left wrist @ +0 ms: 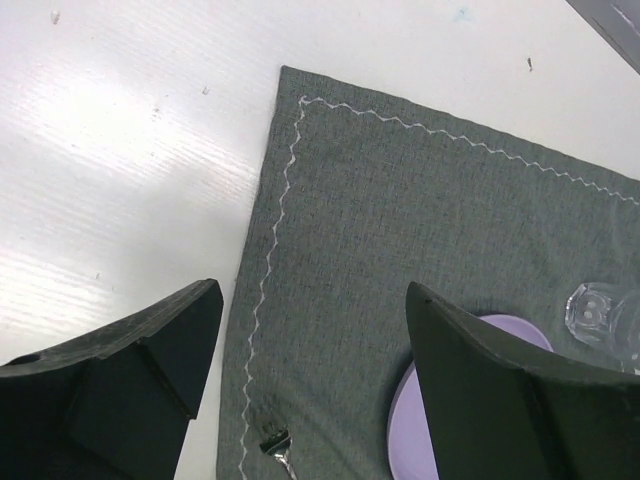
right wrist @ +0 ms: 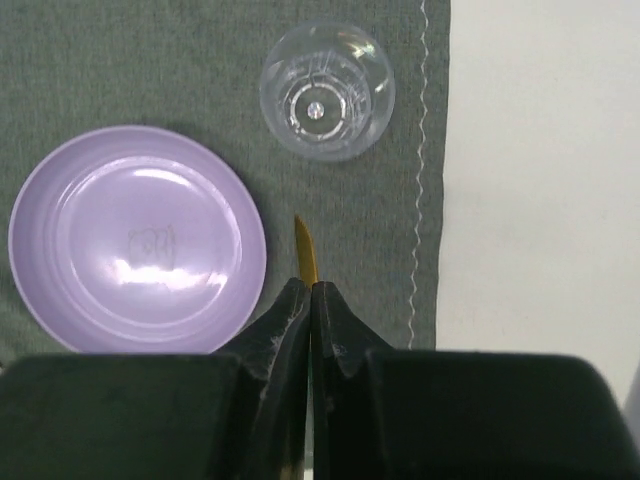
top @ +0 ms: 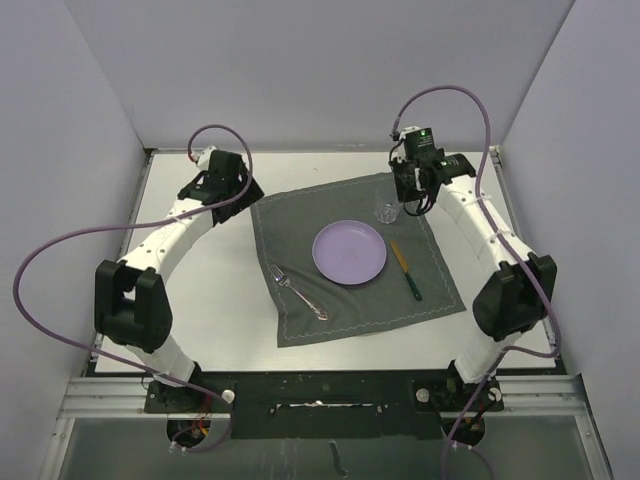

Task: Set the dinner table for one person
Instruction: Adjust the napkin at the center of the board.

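White flat desk [top: 230, 300] lies beneath dark grey stitched placemat [top: 300, 225]. Lilac round plate [top: 349, 251] centred, silver fork [top: 298, 292] laid left, green-handled knife [top: 405, 270] right, clear glass tumbler [top: 385, 213] above knife: setting judged complete. Empty left tool [left wrist: 312, 300] held agape, right tool [right wrist: 311, 292] pinched closed on nothing.

You are viewing a dark grey stitched placemat [top: 300, 225] lying askew. A purple plate [top: 349, 252] is sitting at its middle, with a clear glass [top: 385, 213] standing upper-right of it, a fork [top: 298, 292] lying left and a green-handled knife [top: 405, 270] lying right.
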You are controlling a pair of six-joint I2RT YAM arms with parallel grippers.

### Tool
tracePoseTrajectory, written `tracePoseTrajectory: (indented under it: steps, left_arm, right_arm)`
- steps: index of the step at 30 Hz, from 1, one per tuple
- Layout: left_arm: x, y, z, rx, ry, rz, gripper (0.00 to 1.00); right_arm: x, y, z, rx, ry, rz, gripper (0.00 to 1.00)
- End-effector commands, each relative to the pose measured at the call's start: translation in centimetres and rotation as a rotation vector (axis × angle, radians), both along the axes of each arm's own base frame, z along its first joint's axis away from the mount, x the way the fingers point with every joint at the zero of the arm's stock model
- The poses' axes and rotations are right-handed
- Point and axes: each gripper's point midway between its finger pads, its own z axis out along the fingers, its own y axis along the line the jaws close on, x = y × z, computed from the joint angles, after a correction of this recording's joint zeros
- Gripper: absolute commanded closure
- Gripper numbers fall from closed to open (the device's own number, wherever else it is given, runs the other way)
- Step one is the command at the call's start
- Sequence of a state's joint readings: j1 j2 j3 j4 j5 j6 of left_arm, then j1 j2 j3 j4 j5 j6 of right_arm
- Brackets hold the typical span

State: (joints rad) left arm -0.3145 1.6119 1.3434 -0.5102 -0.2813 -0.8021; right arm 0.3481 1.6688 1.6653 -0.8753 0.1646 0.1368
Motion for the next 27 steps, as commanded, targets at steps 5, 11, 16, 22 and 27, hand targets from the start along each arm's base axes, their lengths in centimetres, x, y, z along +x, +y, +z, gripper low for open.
tracePoseTrajectory:
  steps: [5,11,16,22,27]
  left_arm:
    - [4.4,-1.4,-1.6,-0.06,0.021,-0.068,0.65]
    - [5.7,-2.3,-4.0,-0.083,0.071,-0.106,1.0]
    - [5.8,-2.8,-6.1,-0.095,0.128,-0.123,1.0]
    - [5.8,-2.0,-8.5,-0.111,0.181,-0.102,1.0]
    - [5.7,-1.9,-9.4,-0.124,0.196,-0.098,1.0]
  right_arm:
    - [9.0,-2.8,-0.9,0.171,-0.078,-0.03,1.0]
    - [13.2,-5.6,-1.1,0.275,-0.11,-0.06,1.0]
    - [16.4,-7.5,-1.5,0.335,-0.133,-0.074,1.0]
    - [19.1,-7.6,-5.4,0.5,-0.079,-0.052,1.0]
    - [20.2,-6.8,-7.9,0.565,-0.05,-0.022,1.0]
